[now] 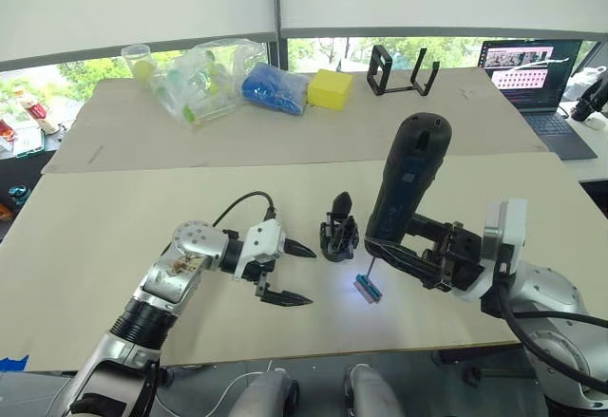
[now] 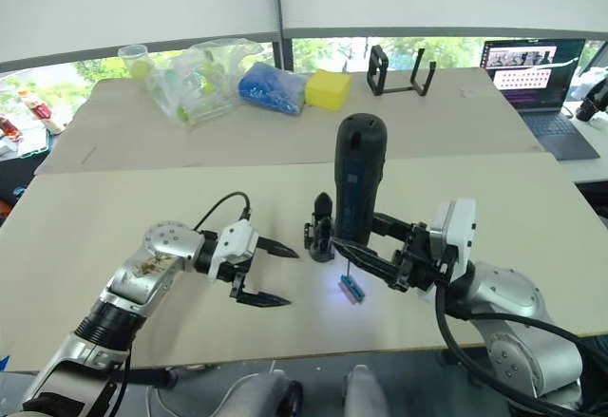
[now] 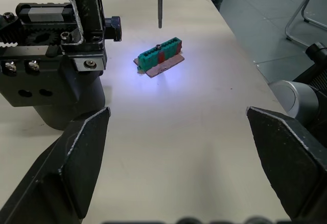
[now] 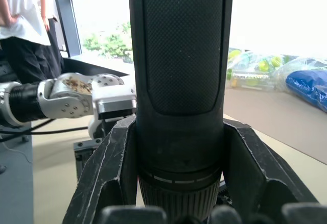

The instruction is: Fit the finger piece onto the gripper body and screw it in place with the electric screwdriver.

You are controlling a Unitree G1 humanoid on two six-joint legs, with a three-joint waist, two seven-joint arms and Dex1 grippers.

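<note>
While the right gripper (image 1: 394, 251) clamps the electric screwdriver (image 1: 407, 181) upright near its lower end, the bit tip hangs just above a small teal-green block (image 1: 368, 288), lit white, on the table (image 1: 114, 246). Gripper body (image 1: 339, 231) stands just left of the screwdriver, one pointed finger up. Left gripper (image 1: 291, 273) sits left of the body, fingers spread wide, holding nothing. Finger piece: can't make it out. Laptop (image 1: 532, 70) far right, black frame stand (image 1: 401, 71) at far edge.
</note>
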